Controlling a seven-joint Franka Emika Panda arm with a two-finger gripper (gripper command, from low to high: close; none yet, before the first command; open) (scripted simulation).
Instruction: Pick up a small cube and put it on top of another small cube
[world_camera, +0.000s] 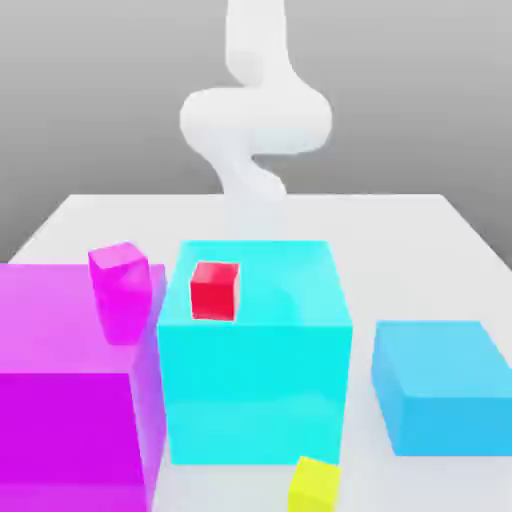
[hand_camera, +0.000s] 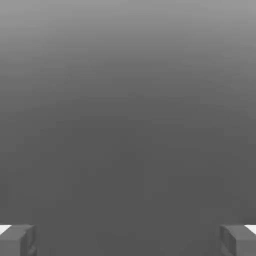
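the small yellow cube (world_camera: 316, 484) sits low centre on the pale table (world_camera: 400, 225) against grey backdrop, gripper (hand_camera: 128, 240) wide open, empty.

Items counted on white table (world_camera: 420, 225):
- Large translucent blocks: three recorded. One magenta block (world_camera: 60, 390), one cyan block (world_camera: 255, 380), one blue block (world_camera: 445, 390).
- Small cubes: three recorded. One bright yellow cube (world_camera: 315, 485), one red cube (world_camera: 214, 290), one magenta cube (world_camera: 120, 290).
- White robot arm (world_camera: 255, 115): one noted.
- Grey fingertips (hand_camera: 17, 240): two noted.
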